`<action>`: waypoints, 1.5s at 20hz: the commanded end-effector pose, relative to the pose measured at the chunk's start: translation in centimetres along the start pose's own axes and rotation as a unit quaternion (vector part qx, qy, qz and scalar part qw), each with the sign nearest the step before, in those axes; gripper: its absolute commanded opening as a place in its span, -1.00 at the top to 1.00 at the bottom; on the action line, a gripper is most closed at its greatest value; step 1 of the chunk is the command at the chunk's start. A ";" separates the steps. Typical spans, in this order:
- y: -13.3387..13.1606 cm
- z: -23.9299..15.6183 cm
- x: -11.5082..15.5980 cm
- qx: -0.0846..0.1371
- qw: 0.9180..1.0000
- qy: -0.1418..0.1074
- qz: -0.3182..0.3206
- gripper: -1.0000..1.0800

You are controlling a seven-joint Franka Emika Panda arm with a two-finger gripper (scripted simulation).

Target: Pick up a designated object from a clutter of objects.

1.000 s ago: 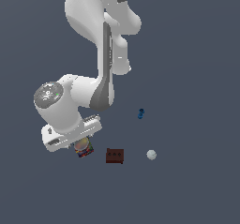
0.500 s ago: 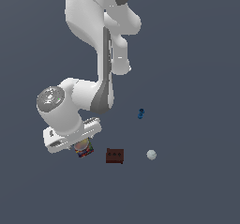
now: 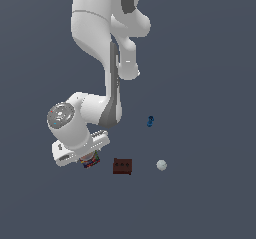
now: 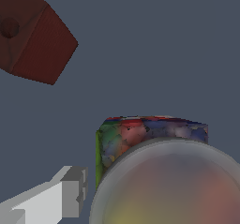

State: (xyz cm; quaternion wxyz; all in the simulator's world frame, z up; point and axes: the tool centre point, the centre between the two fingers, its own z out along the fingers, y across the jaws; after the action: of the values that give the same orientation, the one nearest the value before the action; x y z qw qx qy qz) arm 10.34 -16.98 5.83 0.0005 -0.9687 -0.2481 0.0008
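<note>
Between the earlier frames and this one, nothing on the floor shifted, and the gripper point(image 3: 89, 159) remained low over the multicoloured can point(image 3: 91, 160). One finger point(image 4: 56, 197) stood beside the can point(image 4: 140, 138); whether the jaws gripped it could not be told. At the exterior view's right lay the dark brown block point(image 3: 122, 166), the white ball point(image 3: 161, 165) and the blue piece point(image 3: 150, 121).

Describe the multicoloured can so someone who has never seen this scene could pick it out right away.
Start at the white robot arm and follow it down to its wrist; the multicoloured can sits directly beneath the gripper, partly hidden. Toward the exterior view's right lie a dark brown block and a white ball. Only the can is squat and round, with red, blue and green patchwork sides and a grey top.
</note>
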 end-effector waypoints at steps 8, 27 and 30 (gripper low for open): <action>0.1 0.0 0.1 -0.001 1.000 0.001 0.000 1.00; -2.8 -3.6 -1.1 -0.001 1.000 0.000 0.000 1.00; -4.2 -5.2 -1.6 -0.001 1.000 0.000 0.000 1.00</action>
State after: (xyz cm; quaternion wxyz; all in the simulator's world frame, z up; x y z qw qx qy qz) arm 7.39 -14.55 10.00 0.0008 -0.9688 -0.2479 0.0027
